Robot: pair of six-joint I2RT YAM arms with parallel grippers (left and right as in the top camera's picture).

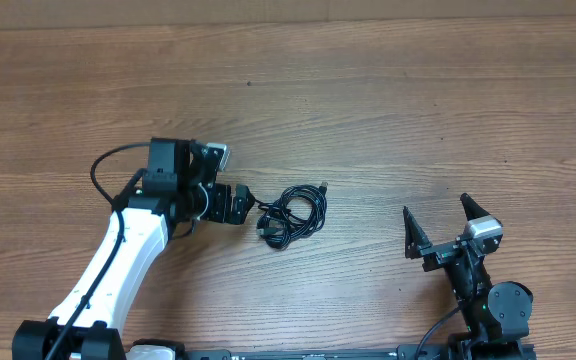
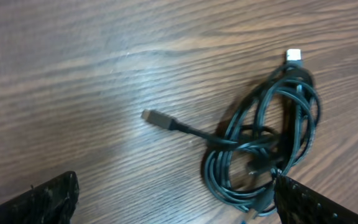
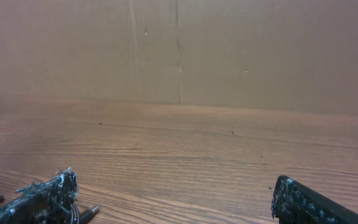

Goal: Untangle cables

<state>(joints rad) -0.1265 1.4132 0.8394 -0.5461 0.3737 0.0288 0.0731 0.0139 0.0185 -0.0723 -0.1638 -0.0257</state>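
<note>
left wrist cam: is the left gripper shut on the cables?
No, the left gripper stands wide open, and the cables lie as a knotted bundle on the table.

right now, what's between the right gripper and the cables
Only bare wooden table lies between the right gripper and the cables. The overhead view shows that stretch with nothing on it.

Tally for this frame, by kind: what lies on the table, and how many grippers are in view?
Tangled black cable bundle: 1
Grippers, both open: 2 (left gripper, right gripper)
Total: 3
</note>
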